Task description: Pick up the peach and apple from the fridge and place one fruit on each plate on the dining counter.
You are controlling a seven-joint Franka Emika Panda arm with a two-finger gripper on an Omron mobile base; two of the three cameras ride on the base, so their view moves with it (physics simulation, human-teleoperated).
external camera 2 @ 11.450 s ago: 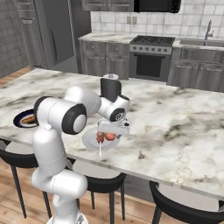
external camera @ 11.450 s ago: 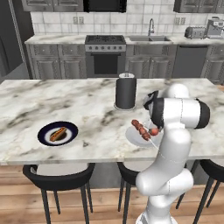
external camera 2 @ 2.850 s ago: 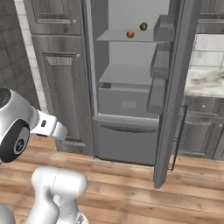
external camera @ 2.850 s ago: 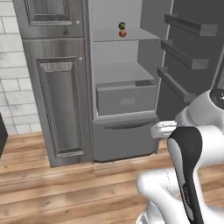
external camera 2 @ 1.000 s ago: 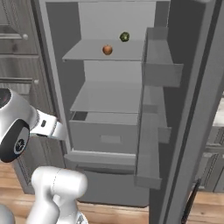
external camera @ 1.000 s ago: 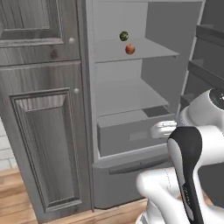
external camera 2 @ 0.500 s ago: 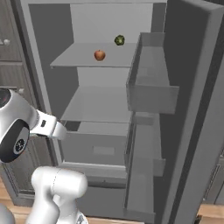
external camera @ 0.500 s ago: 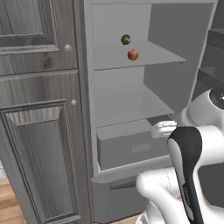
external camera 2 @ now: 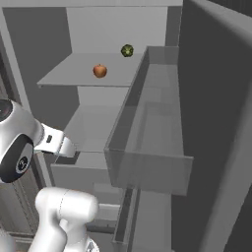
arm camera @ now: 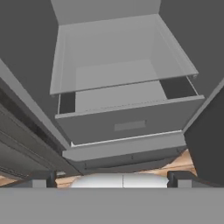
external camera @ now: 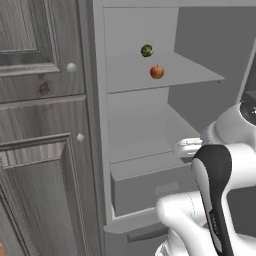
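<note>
Fingertips (arm camera: 43, 178) of the gripper (arm camera: 111, 180) stood wide apart and grasped nothing, aimed low at the fridge (external camera: 195, 90) drawer (arm camera: 127, 124), probably because the arm was tucked for the approach. The one red fruit (external camera: 157, 72) with a short stem, likely the apple, sat on the upper shelf (external camera 2: 74, 74), well above the hand. Behind it lay a dark green round item (external camera: 146, 50). On the right, the open door's bin (external camera 2: 147, 147) crowded the reach upward.

Home kitchen, rendered.
Open fridge (external camera: 200, 75) with pale grey shelves and a drawer (arm camera: 127, 118), fruit on a shelf, grey wood-grain panelled cabinet (external camera: 40, 125) just left, wood plank floor (arm camera: 179, 162).
</note>
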